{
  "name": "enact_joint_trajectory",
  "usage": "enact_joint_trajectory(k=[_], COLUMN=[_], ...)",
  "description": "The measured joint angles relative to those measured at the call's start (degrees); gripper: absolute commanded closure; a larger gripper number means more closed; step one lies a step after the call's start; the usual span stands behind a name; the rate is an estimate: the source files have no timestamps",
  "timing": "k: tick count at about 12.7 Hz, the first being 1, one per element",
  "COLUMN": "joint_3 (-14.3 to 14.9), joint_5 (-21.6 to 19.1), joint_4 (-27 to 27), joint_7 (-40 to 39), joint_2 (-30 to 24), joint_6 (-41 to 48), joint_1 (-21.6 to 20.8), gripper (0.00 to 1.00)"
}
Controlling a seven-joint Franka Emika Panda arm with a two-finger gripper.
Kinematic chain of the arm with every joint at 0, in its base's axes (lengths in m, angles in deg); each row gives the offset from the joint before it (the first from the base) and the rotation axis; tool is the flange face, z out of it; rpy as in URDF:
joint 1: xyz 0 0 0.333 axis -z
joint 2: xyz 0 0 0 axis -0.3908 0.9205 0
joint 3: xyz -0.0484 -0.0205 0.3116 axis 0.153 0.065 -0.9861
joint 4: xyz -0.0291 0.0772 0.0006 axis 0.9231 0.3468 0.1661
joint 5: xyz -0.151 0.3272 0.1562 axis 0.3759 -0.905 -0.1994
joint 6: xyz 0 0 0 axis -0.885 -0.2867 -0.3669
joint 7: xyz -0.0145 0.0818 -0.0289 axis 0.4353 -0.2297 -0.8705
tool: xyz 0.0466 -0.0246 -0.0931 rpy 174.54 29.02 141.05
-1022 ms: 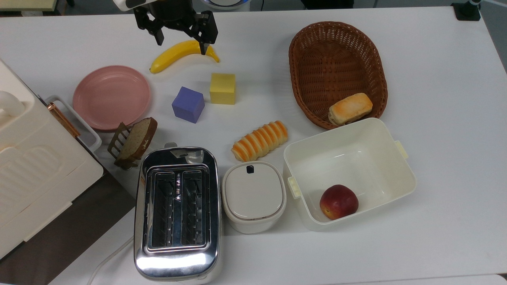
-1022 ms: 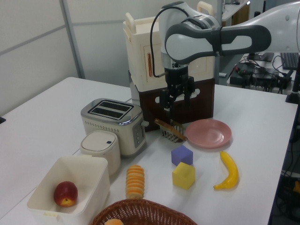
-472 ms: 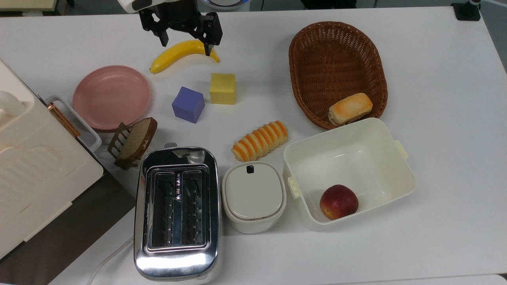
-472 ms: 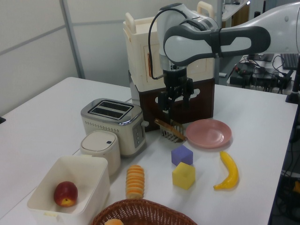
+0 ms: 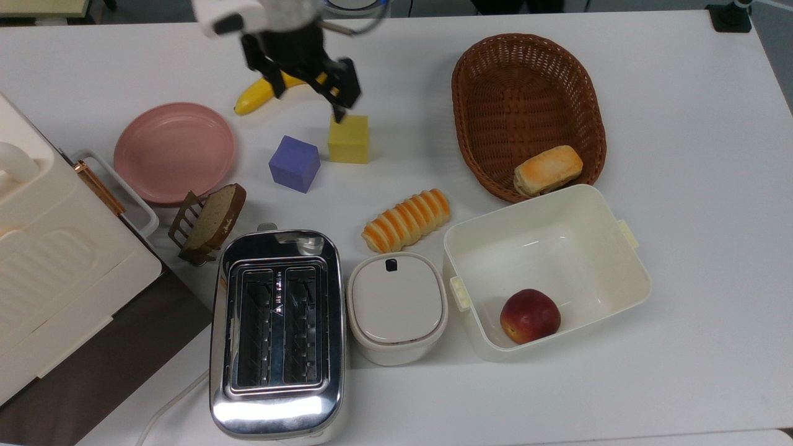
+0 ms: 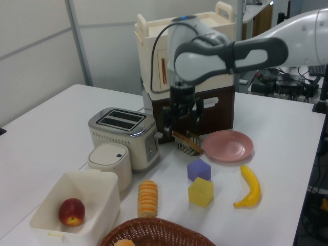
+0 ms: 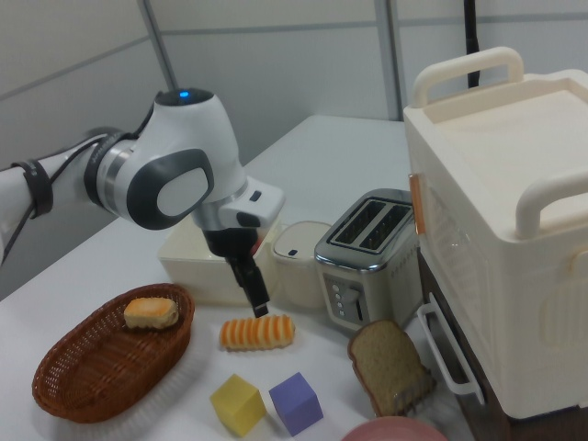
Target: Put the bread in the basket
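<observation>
The bread (image 5: 407, 220), a ridged orange-and-cream striped roll, lies on the white table between the cubes and the white lidded pot; it also shows as bread (image 6: 148, 198) and bread (image 7: 257, 332). The reddish-brown wicker basket (image 5: 520, 93) stands to the top view's upper right, with a golden bun (image 5: 548, 168) inside. My gripper (image 5: 308, 101) hangs open and empty above the banana and yellow cube, well to the top view's upper left of the bread. In the right view the gripper (image 7: 258, 303) hovers just above the bread.
A yellow cube (image 5: 349, 139), a purple cube (image 5: 294, 163), a banana (image 5: 254, 99) and a pink plate (image 5: 175, 152) lie near the gripper. A cream tub (image 5: 632, 272) holding an apple (image 5: 530, 316), a lidded pot (image 5: 396, 306), a toaster (image 5: 277, 328) and a toast rack (image 5: 214, 217) crowd the bread.
The gripper has moved from over the banana toward the yellow cube, down and to the right in the top view, turning a little. It stays open. Nothing on the table moved.
</observation>
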Motion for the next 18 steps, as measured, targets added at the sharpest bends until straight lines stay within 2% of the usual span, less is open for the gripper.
enact_joint_trajectory(k=[2,5,9,12,18], joint_3=[0.68,5.75,6.82,6.91,6.92], joint_5=[0.01,0.01,0.78,4.21,7.8], joint_4=[-0.21,-0.38,-0.45,-0.47,-0.55], joint_7=[5.82,16.41,28.28,35.39,38.13], joint_2=[3.01,7.24,10.43,11.41,15.68], joint_6=[-2.33,-6.69,-11.48,-13.52,-20.33], joint_1=[-4.43,-11.2,-12.29,-12.63,-15.49], gripper=[0.0,0.0,0.0,0.0,0.0])
